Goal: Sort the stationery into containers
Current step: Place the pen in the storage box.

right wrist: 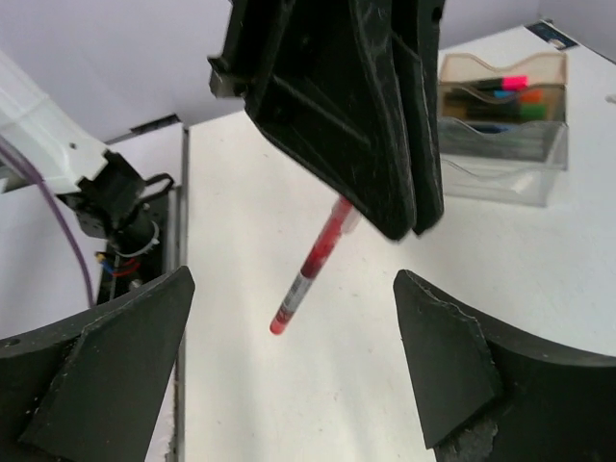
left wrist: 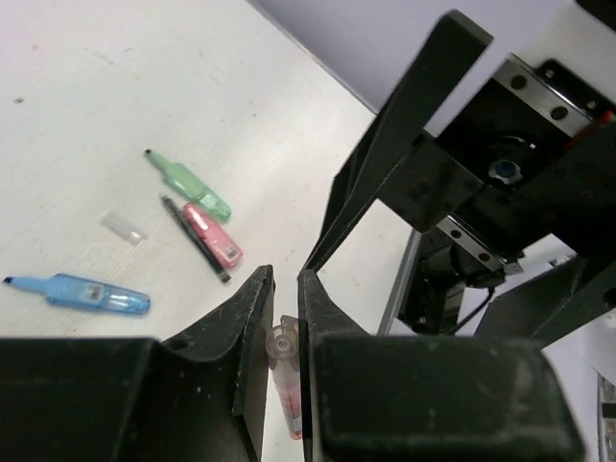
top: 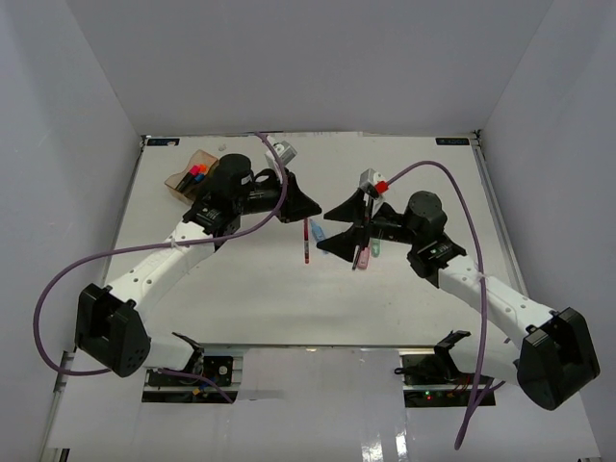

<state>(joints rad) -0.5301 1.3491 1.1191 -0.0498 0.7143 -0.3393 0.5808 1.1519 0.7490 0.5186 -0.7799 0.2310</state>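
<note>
The left gripper (left wrist: pixel 285 281) is pinching the red pen (left wrist: pixel 287 380) by its upper end, dangling it above the table's (top: pixel 241 298) middle. The right gripper (right wrist: pixel 292 281) is standing spread around it, touching nothing. The tray (top: pixel 179 181) is sitting at ten o'clock. Keeping the pen upright and lowering it into a free compartment before letting go looks wisest.
</note>
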